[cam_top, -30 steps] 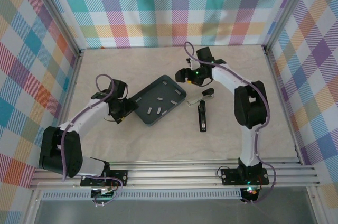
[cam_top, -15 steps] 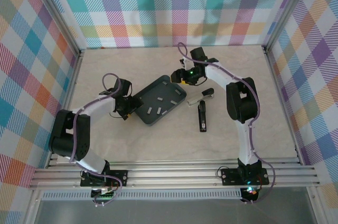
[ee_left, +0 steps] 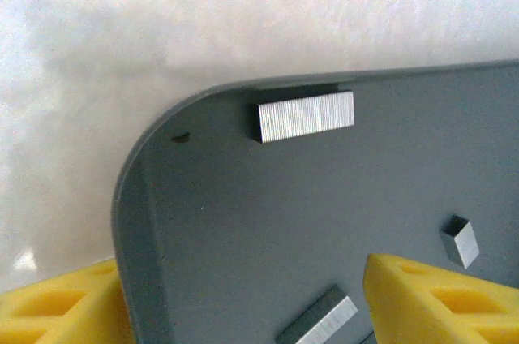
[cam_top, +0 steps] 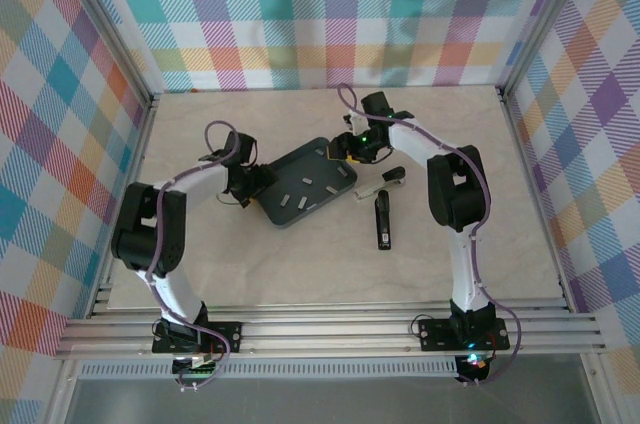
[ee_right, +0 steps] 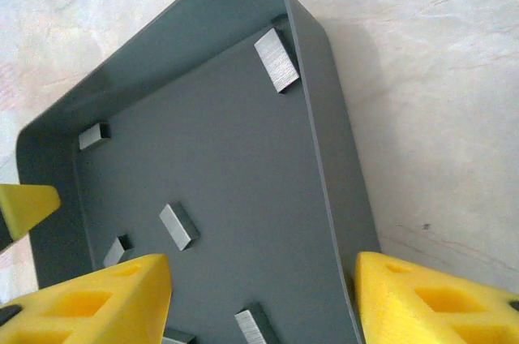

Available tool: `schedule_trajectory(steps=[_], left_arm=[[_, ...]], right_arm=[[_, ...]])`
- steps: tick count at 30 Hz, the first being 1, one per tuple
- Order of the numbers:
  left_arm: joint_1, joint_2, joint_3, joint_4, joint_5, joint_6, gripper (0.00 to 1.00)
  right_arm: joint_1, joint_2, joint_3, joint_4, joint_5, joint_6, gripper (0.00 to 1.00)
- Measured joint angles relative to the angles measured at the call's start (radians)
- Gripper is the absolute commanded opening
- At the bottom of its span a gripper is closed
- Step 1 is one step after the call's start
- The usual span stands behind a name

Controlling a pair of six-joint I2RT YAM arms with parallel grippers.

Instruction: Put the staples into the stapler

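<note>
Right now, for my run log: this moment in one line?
left gripper: open, astride tray rim | right gripper: open, astride tray wall | staples: loose in tray | stapler: on table

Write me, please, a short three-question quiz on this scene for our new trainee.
1. True or false: the stapler lies inside the tray.
2. Where are the staples? A) scattered in the tray; B) loaded in the stapler; C) pinched in a claw.
3. How does each claw stand relative to the tray's wall?

Key
1. False: it lies on the table, right of the tray in the top view.
2. A.
3. The left claw and the right claw are both open, each straddling the wall, one finger inside and one outside.
</note>
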Motion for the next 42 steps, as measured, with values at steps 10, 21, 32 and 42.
schedule_trajectory(steps=[10,21,32,42], left_arm=[[-0.014,0.193,0.246,-0.003,0.003,0.056,0.68],[-0.044,0.431,0.566,-0.027,0.050,0.098,0.67],[-0.068,0.503,0.711,-0.089,0.055,0.125,0.70],[-0.076,0.433,0.764,-0.240,-0.092,0.222,0.71]], right_arm=[[-0.047,-0.013,-0.044,0.002,0.082,0.051,0.60],[-0.127,-0.014,-0.047,-0.001,0.120,0.076,0.60],[-0.151,-0.028,-0.047,-0.031,0.147,0.095,0.72],[-0.177,-0.225,-0.046,-0.113,0.245,0.090,0.74]])
